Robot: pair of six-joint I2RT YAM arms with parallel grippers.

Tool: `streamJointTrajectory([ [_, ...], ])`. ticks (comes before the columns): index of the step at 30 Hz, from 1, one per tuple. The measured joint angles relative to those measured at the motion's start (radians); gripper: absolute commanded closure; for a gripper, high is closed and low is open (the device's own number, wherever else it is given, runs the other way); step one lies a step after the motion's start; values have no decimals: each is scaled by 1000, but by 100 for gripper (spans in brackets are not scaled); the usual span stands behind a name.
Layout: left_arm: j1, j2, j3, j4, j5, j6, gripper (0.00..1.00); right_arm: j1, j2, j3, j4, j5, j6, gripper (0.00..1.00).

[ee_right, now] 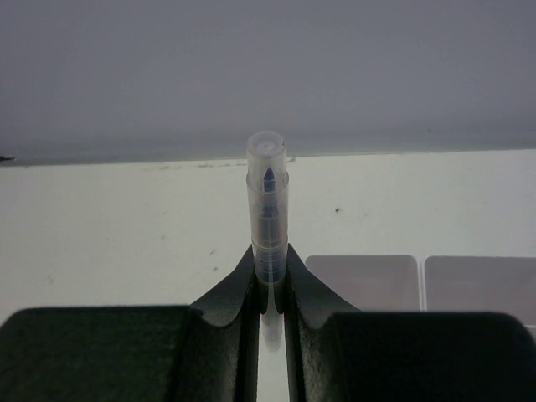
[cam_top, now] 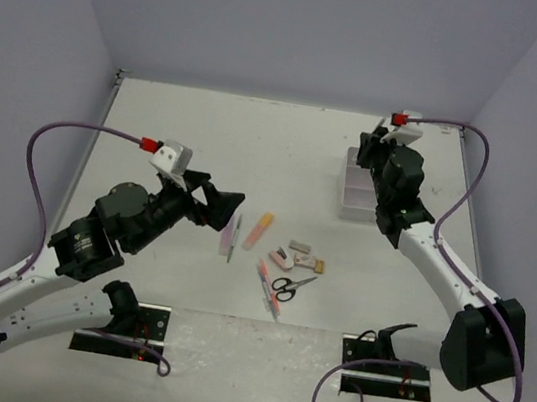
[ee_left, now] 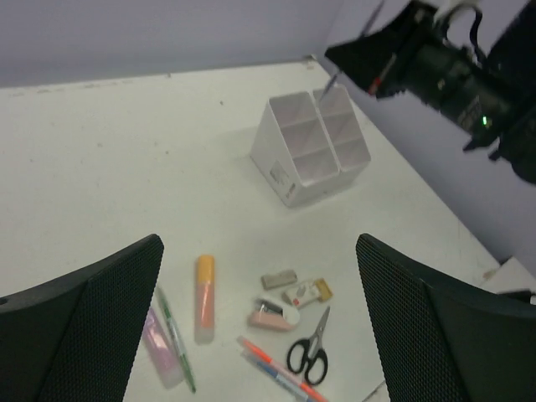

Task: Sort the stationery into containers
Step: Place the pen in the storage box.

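Note:
The stationery lies in a loose group mid-table: black-handled scissors, an orange-peach highlighter, a lilac highlighter, a green pen, pink-red pens and small erasers or clips. My left gripper hovers open above them, holding nothing. The white six-compartment container stands at the far right. My right gripper is shut on a clear-capped pen above the container.
Lilac walls close the table at the back and both sides. The right arm reaches from the near right corner towards the box. Cables loop off both arms near the table edges.

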Motion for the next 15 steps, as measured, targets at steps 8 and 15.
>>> streamJointTrajectory([
  [8,0,-229,-47,-166,113,29,0,-103,239,9,270,31,-73,100],
  [15,0,-336,-125,-173,103,58,0,-123,373,38,313,26,-76,100],
])
